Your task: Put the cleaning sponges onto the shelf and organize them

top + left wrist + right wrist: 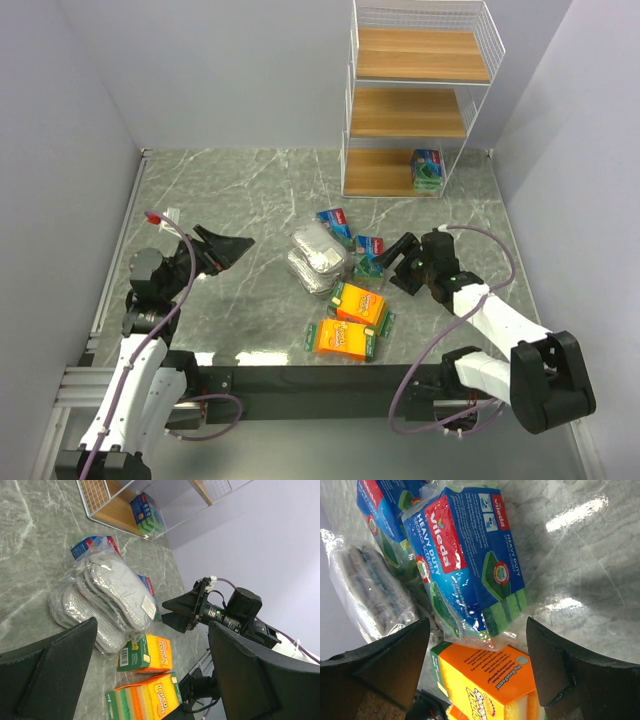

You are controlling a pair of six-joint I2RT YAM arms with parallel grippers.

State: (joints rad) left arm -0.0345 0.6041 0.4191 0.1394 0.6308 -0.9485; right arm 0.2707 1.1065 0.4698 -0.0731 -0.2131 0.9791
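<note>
Sponge packs are crowding the middle of the table (220, 190): two silvery packs (318, 258) are pressing against two blue packs (336, 224), with two orange packs (360, 303) lying just beside them toward the near edge. Bare marble is stretching left of the pile and between it and the shelf (405, 112), where wire mesh is walling the sides and a shelved pack (428, 168) is filling the bottom board's right end.

- Bench (250, 190): dark grey-green marble with pale veins.
- Shelf (420, 55): white wire mesh, light brown wooden boards.
- Blue-and-green sponge pack (470, 565): red band, white lettering.
- Orange sponge packs (360, 303): yellow-green edges.
- Silvery grey sponges (318, 258): clear wrap.
- Walls (220, 70): pale lilac.
- Left claw (232, 252) and right claw (385, 262): black.
</note>
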